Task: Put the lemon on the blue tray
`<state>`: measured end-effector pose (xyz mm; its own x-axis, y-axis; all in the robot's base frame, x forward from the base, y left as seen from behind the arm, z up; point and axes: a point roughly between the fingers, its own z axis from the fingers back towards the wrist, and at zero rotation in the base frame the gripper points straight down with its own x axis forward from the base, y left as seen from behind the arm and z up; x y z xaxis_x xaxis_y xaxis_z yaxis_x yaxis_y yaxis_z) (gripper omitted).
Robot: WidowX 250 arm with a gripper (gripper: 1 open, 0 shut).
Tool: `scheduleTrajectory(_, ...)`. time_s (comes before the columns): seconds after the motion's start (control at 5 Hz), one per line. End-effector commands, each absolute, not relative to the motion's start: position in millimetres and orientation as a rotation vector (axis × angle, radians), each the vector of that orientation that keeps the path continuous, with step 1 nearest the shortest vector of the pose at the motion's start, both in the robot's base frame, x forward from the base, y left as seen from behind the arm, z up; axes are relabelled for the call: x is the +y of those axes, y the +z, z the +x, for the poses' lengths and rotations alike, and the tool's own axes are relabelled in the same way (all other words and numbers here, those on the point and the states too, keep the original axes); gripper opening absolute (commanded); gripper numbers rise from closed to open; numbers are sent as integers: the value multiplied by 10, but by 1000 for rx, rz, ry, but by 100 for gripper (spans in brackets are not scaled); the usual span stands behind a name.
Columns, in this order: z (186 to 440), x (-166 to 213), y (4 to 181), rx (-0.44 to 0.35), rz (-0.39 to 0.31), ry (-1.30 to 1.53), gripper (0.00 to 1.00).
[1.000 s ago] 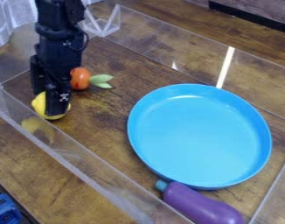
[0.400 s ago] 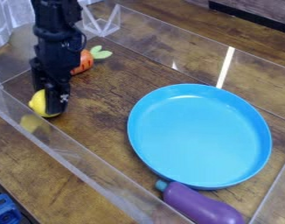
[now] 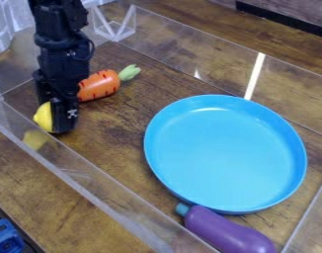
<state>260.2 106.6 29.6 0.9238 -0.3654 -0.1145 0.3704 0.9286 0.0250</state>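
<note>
We see the gripper [image 3: 58, 107] closed on the lemon [image 3: 43, 118] near the worktop's left edge; lifting and placing on the blue tray [image 3: 224, 153] remain.

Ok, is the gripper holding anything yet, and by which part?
It looks shut on the lemon; the gripper covers its right side. Exactly where the fingertips press cannot be told.

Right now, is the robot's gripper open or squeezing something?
Gripper: closed, with its fingers around the yellow lemon.
</note>
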Motion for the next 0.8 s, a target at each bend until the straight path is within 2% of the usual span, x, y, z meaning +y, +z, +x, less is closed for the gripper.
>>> scheduleTrajectory(0.0,2589,1132,380,79,49,-347,0)
scheduleTrajectory(0.6,2565,1091,399,66,44,-353,0)
